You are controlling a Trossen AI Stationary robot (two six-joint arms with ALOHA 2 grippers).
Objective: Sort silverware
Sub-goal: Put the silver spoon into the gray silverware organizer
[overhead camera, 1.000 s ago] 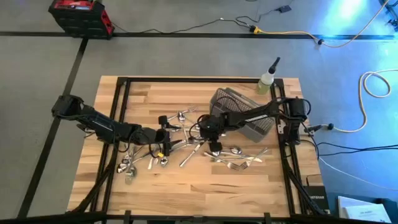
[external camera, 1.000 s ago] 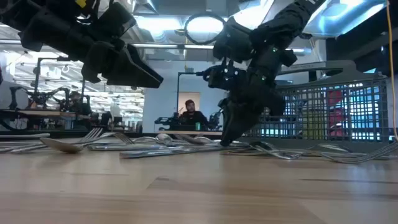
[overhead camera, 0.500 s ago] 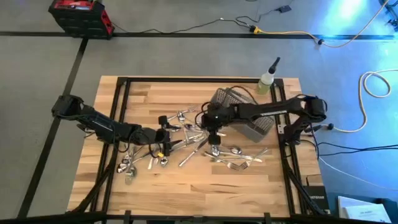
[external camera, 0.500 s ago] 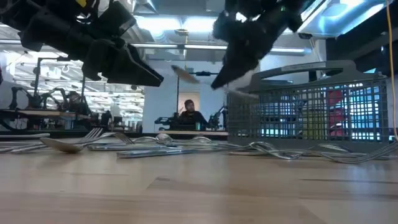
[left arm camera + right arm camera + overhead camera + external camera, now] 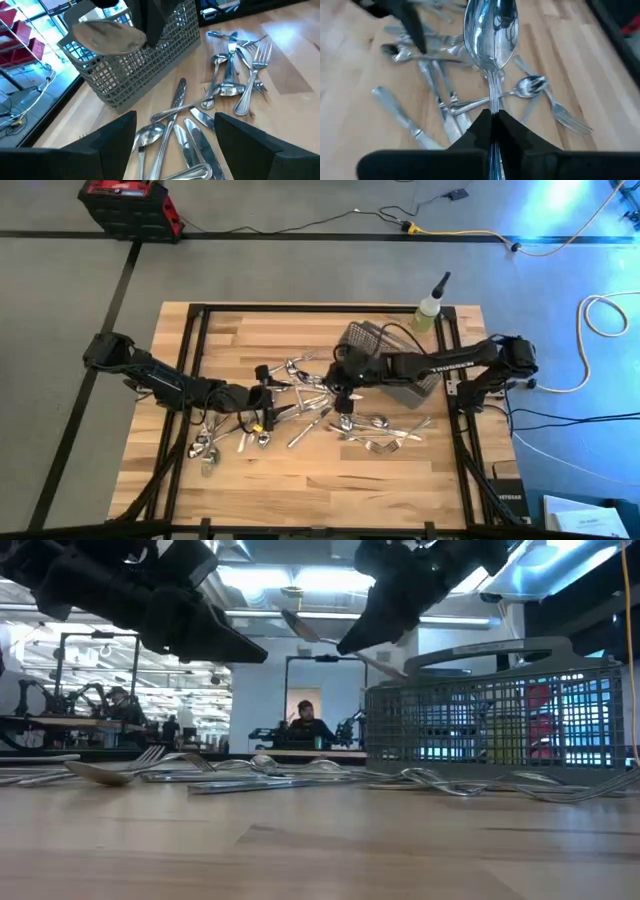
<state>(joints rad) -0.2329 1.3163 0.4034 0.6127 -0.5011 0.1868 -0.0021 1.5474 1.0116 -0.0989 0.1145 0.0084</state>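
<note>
Silverware (image 5: 300, 385) lies scattered over the middle of the wooden table, with more of it at the near left (image 5: 205, 445) and near right (image 5: 378, 435). The gray mesh basket (image 5: 392, 358) stands at the far right. My right gripper (image 5: 345, 380) hangs beside the basket's left side, well above the table, shut on a spoon (image 5: 491, 35). My left gripper (image 5: 175, 150) hovers open over the forks and spoons at the middle left, touching none of them. My right gripper pinches the spoon's handle (image 5: 492, 106) between its two fingers, which slant down from above. The bowl (image 5: 300, 626) sticks out past the fingertips. The spoon is lifted clear of the table and tilted, its bowl end higher than its handle end (image 5: 392, 667).
A squeeze bottle (image 5: 428, 312) stands at the table's far right corner, behind the basket. A black frame (image 5: 190, 370) runs along the table's sides. A person (image 5: 305, 725) sits far off in the room behind.
My right gripper has risen from the table with the spoon, going slightly toward the far edge beside the basket. The spoon, which lay among the silverware, now hangs clear of the table at the height of the basket's rim.
</note>
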